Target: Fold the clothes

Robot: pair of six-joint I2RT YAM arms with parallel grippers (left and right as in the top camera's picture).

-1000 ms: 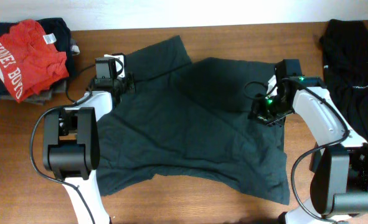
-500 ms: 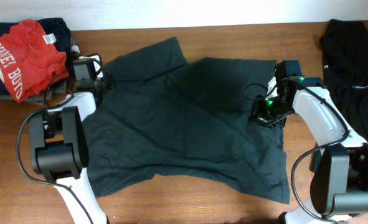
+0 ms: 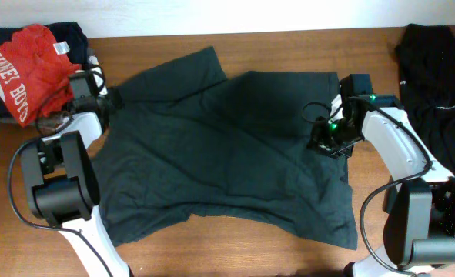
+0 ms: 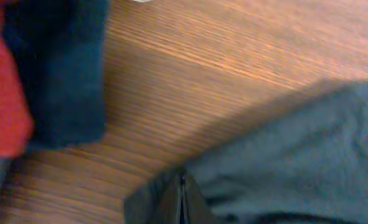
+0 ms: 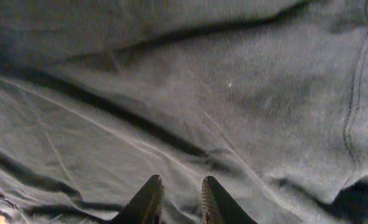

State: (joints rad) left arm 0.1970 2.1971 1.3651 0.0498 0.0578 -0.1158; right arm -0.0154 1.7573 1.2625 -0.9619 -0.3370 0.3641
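**A:** What is the left gripper (image 4: 182, 202) doing?

**B:** It is clenched. Its 2 jaws are pressed flat together on the edge of the grey-green T-shirt (image 3: 227, 161), at the shirt's far-left corner. In the left wrist view the cloth runs right up to the closed tips.

**A:** And the right gripper (image 5: 180, 200)?

**B:** It hovers above the same T-shirt, over its right part, just inside the far-right corner. The 2 jaws stand a narrow gap apart with the tips some way above the cloth. Creases run toward them, but no fold is pinched between them.

**A:** How does the T-shirt lie?

**B:** It is spread open and rumpled on the table (image 3: 289, 46), between the 2 arms. Long wrinkles cross it, and its near edge is uneven, sagging lower on the right.

**A:** What lies around it?

**B:** Off the T-shirt's far-left corner, just past the left gripper, is a pile. A red shirt (image 3: 27, 69) with white lettering lies on top of it. A navy garment (image 3: 69, 35) lies behind the red shirt, on the side of the pile farthest from the T-shirt's near edge. Bare wood shows between the pile and the T-shirt. Well off the T-shirt's right side, past the right arm, a black garment (image 3: 435, 69) lies heaped.
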